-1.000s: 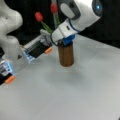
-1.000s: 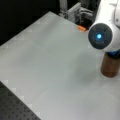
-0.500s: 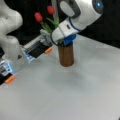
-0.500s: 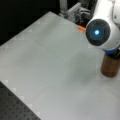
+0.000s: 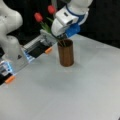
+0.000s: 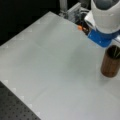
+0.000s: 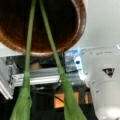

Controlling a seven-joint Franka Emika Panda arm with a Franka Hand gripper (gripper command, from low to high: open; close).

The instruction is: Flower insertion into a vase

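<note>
Flowers: two red tulips w/ green stems, tilted toward a front view's top left, blooms up above the vase. Vase is a plain brown cylinder, upright on the white table, near the table's far edge; also seen at a front view's right. Wrist view shows both stems running down past the rim into the dark vase mouth, so insertion looks partly done; unclear if flowers are let go. Gripper sits just above the rim, by the stems; fingers hidden, so can't tell if pinching or spread.
</note>
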